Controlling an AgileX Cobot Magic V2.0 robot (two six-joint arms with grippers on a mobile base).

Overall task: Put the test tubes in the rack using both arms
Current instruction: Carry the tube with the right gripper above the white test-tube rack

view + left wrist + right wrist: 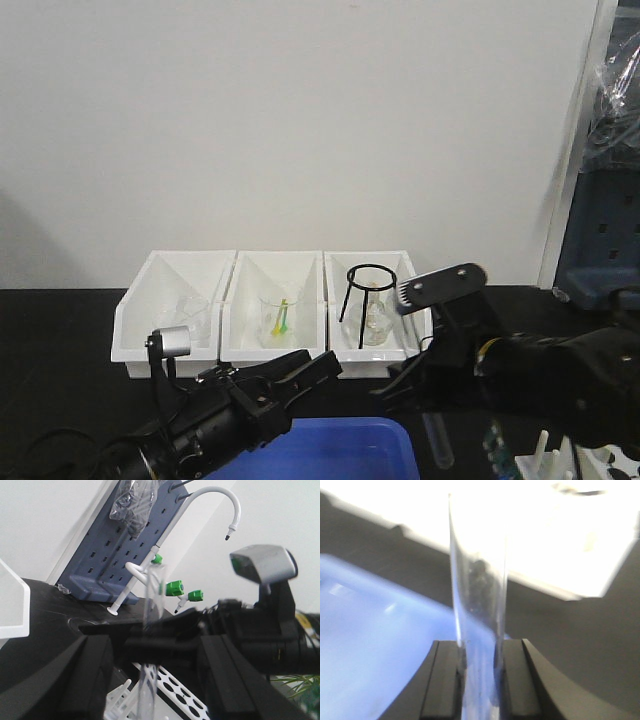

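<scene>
Your right gripper (415,388) fingers (520,680) are clamped on one test tube (437,440), hanging upright above the desk (60,340) between blue bin (340,445) and rack (545,460). Left gripper (318,368) fingers spread wide, empty. Risk: slick glass slips or tilts in the pinch, then clips the rack's top plate instead of entering a hole. Descend slowly.
</scene>
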